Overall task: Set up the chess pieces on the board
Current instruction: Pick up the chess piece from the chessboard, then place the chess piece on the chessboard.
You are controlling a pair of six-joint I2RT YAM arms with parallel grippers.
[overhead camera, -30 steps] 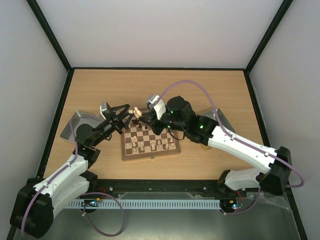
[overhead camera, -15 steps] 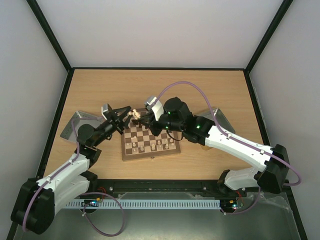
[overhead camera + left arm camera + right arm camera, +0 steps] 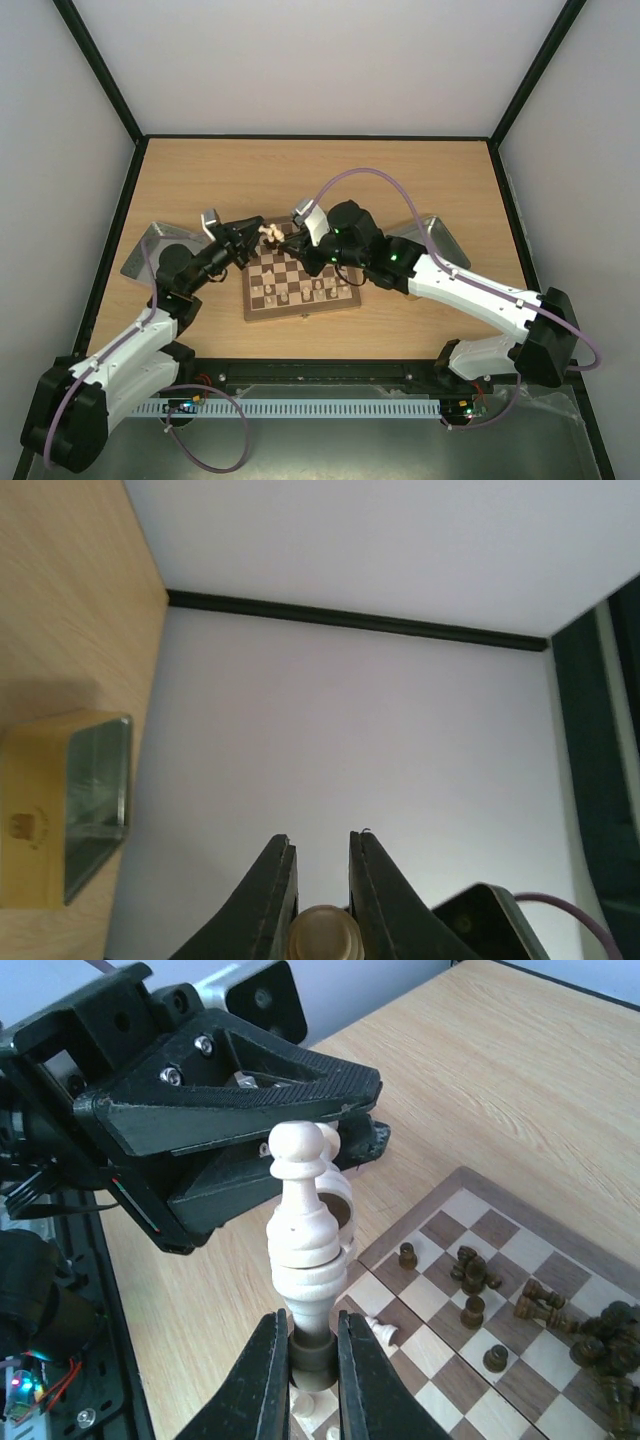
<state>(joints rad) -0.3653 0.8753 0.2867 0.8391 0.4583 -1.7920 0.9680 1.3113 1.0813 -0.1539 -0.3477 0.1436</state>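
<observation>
The chessboard [image 3: 300, 283] lies mid-table with dark and cream pieces scattered on it. My right gripper [image 3: 291, 241] is over its far left corner. In the right wrist view it [image 3: 312, 1316] is shut on the dark base of a tall cream piece [image 3: 303, 1245], held upright above the board [image 3: 445, 1210]. My left gripper [image 3: 251, 230] meets it from the left and its black body [image 3: 200, 1090] fills that view's upper left. In the left wrist view its jaws [image 3: 318, 838] are closed on a cream piece [image 3: 323, 935]. A second cream piece [image 3: 338, 1205] shows just behind the first.
Dark pieces [image 3: 470, 1270] stand and lie on the squares, and small cream pieces [image 3: 385, 1330] lie near the corner. Grey metal trays sit left [image 3: 150, 245] and right [image 3: 442, 232] of the board. The left wrist view shows a tray [image 3: 95, 800] and the white wall.
My left gripper's jaws, spread wide a second ago, have closed on the cream piece. Both grippers have drifted slightly, staying together over the board's far left corner.
</observation>
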